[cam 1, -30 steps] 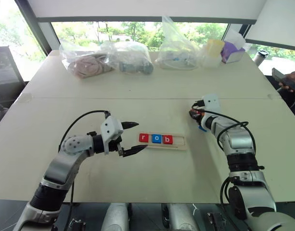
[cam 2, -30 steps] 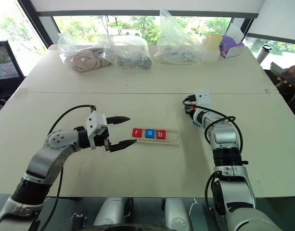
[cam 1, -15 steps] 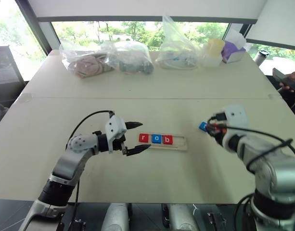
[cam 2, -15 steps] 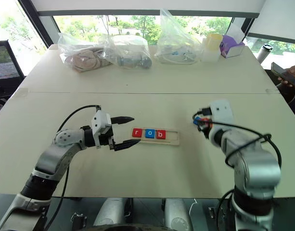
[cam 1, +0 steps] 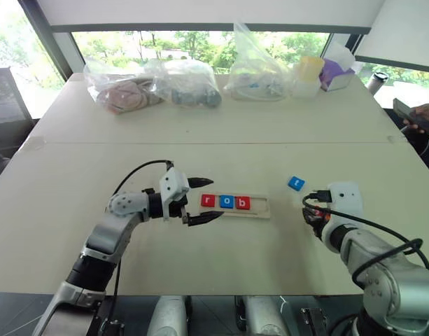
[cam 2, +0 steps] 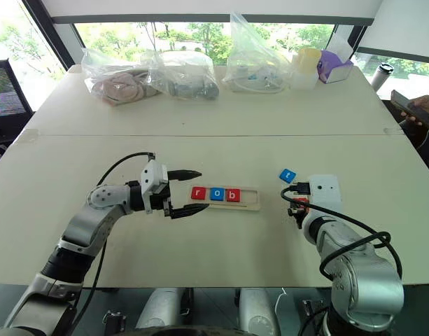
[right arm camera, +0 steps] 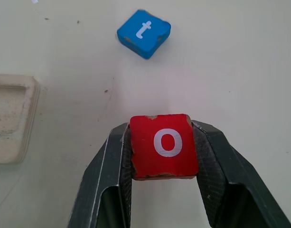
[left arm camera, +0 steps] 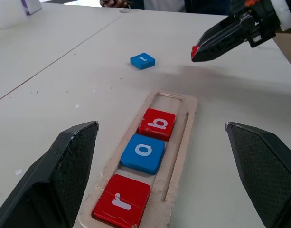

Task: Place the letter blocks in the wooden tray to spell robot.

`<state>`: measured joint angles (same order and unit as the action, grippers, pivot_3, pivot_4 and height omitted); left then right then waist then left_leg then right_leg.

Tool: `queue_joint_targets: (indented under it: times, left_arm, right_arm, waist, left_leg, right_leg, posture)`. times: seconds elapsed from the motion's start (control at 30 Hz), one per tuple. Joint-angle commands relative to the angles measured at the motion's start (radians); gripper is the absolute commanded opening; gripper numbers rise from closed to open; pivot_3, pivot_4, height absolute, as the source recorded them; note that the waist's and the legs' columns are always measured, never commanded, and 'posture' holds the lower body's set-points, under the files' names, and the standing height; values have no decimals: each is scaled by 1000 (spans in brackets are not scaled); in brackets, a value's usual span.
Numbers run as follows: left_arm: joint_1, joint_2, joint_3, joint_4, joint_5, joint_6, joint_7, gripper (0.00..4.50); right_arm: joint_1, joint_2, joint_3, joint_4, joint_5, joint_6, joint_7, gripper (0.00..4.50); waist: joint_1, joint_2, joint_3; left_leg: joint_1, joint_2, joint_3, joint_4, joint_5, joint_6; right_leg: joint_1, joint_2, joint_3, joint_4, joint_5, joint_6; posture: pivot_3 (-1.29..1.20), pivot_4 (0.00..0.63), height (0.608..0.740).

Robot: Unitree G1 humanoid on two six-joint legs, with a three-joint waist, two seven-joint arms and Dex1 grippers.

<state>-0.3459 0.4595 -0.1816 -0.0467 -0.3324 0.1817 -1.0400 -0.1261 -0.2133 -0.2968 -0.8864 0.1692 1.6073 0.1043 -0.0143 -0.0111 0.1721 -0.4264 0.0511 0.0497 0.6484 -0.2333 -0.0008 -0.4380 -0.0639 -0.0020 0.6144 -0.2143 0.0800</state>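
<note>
- Clamped on the red "o" block [right arm camera: 164, 146], the right gripper [right arm camera: 163, 156] hovers near the wooden tray [cam 1: 263, 208]; blue "t" block [right arm camera: 144, 33] lies just beyond its tips.
- Left gripper [cam 1: 204, 200] stands spread wide at the tray's "r" end.
- Best approach: keep the "o" level, lower it touching the "b" block [left arm camera: 156, 124].

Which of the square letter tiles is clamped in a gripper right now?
The red square "o" tile, shut between the right gripper's black fingers. The red "r", blue "o" and red "b" lie in the pale wooden tray; the blue "t" lies loose on the table.
</note>
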Motion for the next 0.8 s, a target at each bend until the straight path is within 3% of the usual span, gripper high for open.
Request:
queue_joint_targets:
  times: [0.03, 0.07, 0.2, 0.27, 0.3, 0.43, 0.57, 0.7, 0.8]
  left_arm:
    - [-15, 1, 9, -22, 0, -13, -1, 4500]
    - [-12, 3, 11, -27, -1, -11, 0, 4500]
    - [7, 21, 17, -61, -8, -4, -7, 4500]
    - [19, 33, 22, -86, -22, 5, -15, 4500]
    - [23, 39, 24, -95, -29, 8, -21, 4500]
    - [23, 64, 40, -115, -60, 24, -47, 4500]
    - [0, 79, 43, -96, -67, 24, -67, 4500]
    - [-22, 83, 45, -72, -62, 15, -79, 4500]
    - [-31, 87, 48, -66, -60, 12, -81, 4500]
  right_arm:
    - [-27, -1, 16, 14, -11, -15, -8, 1218]
    - [-30, -2, 21, 28, -12, -27, -8, 1218]
    - [-48, -24, 21, 60, 2, -47, 15, 3268]
    - [-59, -85, 20, 67, 29, -55, 66, 4275]
    - [-62, -131, 28, 69, 50, -61, 103, 4470]
    - [-56, -427, 35, 118, 151, -222, 361, 4470]
    - [-15, -653, 12, 293, 205, -542, 654, 4470]
    - [51, -769, 19, 507, 202, -926, 940, 4470]
    - [63, -787, 57, 639, 187, -1107, 1050, 4470]
  waist:
    - [0, 0, 0]
    - [0, 0, 0]
    - [-1, 0, 0]
    - [-1, 0, 0]
    - [-1, 0, 0]
    - [1, 1, 1]
    - [1, -1, 1]
    - [3, -2, 2]
    - [3, -2, 2]
  left_leg:
    - [0, 0, 0, 0, 0, 0]
    - [0, 0, 0, 0, 0, 0]
    - [0, 0, 0, 0, 0, 0]
    - [0, 0, 0, 0, 0, 0]
    - [0, 0, 0, 0, 0, 0]
    - [-1, 0, 0, 0, 0, 0]
    - [0, 0, 0, 0, 0, 0]
    - [-1, -1, 0, 0, 0, 0]
    - [-1, -1, 0, 0, 0, 0]
  right_leg:
    - [0, 0, 0, 0, 0, 0]
    - [0, 0, 0, 0, 0, 0]
    - [0, 0, 0, 0, 0, 0]
    - [-1, 0, 0, 0, 0, 0]
    - [-1, 0, 0, 0, 0, 0]
    - [-1, -1, 0, -1, 0, 0]
    - [0, 0, 0, -2, 0, 0]
    - [0, 0, 0, -3, -1, 1]
    - [1, 0, 0, -3, -1, 2]
  posture:
    - [0, 150, 740]
    - [0, 150, 740]
    - [0, 150, 740]
    - [0, 150, 740]
    - [0, 150, 740]
    - [0, 150, 740]
    - [0, 150, 740]
    - [0, 150, 740]
    - [0, 150, 740]
